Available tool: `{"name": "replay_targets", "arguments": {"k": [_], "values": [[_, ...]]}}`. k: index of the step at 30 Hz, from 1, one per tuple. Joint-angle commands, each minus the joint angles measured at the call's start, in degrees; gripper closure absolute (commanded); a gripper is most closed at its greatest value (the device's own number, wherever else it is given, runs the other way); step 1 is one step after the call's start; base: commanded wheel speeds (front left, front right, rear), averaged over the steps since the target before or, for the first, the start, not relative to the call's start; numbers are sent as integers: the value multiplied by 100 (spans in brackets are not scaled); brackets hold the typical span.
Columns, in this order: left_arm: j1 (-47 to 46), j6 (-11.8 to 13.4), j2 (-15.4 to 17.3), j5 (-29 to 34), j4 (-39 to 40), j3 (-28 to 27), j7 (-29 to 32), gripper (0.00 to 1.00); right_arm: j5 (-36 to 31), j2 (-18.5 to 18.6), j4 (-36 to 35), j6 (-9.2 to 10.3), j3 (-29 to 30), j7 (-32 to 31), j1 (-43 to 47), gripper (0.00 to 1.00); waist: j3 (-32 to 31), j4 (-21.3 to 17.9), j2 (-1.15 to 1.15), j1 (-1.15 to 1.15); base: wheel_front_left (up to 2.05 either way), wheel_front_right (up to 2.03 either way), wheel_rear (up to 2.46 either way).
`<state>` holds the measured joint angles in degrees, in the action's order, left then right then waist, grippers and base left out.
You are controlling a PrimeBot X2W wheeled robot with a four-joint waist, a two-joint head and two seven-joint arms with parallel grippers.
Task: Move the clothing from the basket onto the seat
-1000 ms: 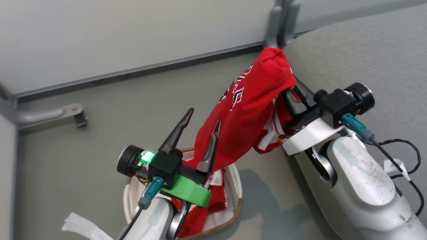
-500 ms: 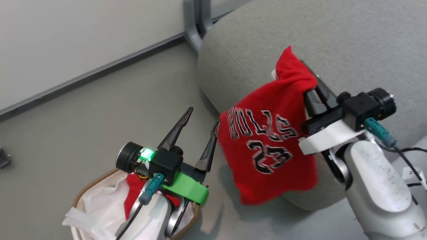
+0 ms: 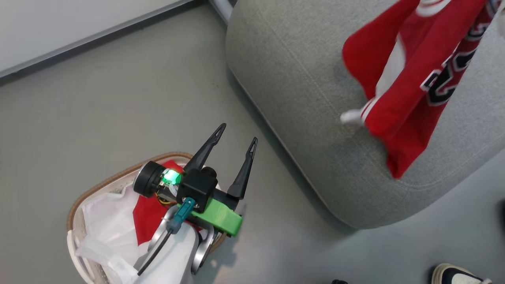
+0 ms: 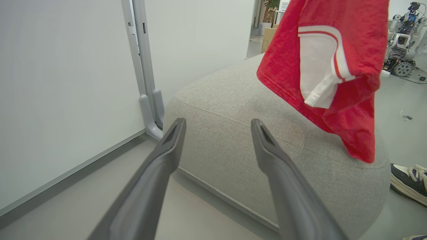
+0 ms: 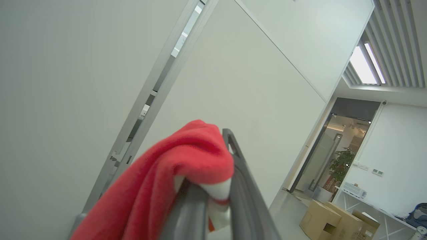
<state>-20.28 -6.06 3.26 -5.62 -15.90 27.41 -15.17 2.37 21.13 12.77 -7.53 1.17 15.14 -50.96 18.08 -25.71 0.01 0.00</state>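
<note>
Clothing (image 4: 353,43) is split two ways right now. Closest to the robot, a red piece (image 3: 148,213) sits down in the basket (image 3: 114,176), tucked against the white cloth in there. The left gripper (image 3: 239,132) hovers just above the basket's far edge with its fingers spread wide and nothing between them, pointing out toward the seat (image 3: 300,98).

The basket stands on a plain grey floor (image 3: 118,98), smooth and a bit shiny. Just past it the seat sits on that same floor: light grey woven fabric, rounded corners, a thin seam running around the edge. Off its near side the toe of a dark sneaker with a white sole (image 4: 410,181) pokes in.

The jersey (image 3: 398,122) hangs over the seat's top, red with white trim and black lettering, lower corner drooping near the cushion's edge. Can't tell if the hem actually touches the fabric. In the right wrist view the right gripper (image 5: 218,190) has its fingers pressed together, pinching a bunched fold of it.

Behind all that is a pale wall (image 3: 59,23) with a dark baseboard and a grey upright post (image 4: 146,83). Farther back there's a doorway with a potted plant (image 5: 340,163), some cardboard boxes (image 5: 333,216) and a bright ceiling light strip (image 5: 367,63).
</note>
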Motion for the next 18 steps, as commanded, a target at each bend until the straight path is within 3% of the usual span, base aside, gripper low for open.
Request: {"name": "replay_targets", "arguments": {"k": [1, 12, 18], "values": [[-107, -25, 65, 65, -10, -34, 3, 0, -94, 130, 134, 8, 100, 0, -263, 100, 394, 389, -1, 0, 0, 0, 0], [-424, -71, 43, 150, 36, -15, 3, 0, -703, 1175, 1570, 8, 782, 0, -1824, 100, 1153, 1190, -1, 0, 0, 0, 0], [-555, -80, 25, 194, 51, -24, 3, 0, -810, 1276, 2142, 8, 982, 0, -1693, 100, 1526, 1483, -1, 0, 0, 0, 0]]}}
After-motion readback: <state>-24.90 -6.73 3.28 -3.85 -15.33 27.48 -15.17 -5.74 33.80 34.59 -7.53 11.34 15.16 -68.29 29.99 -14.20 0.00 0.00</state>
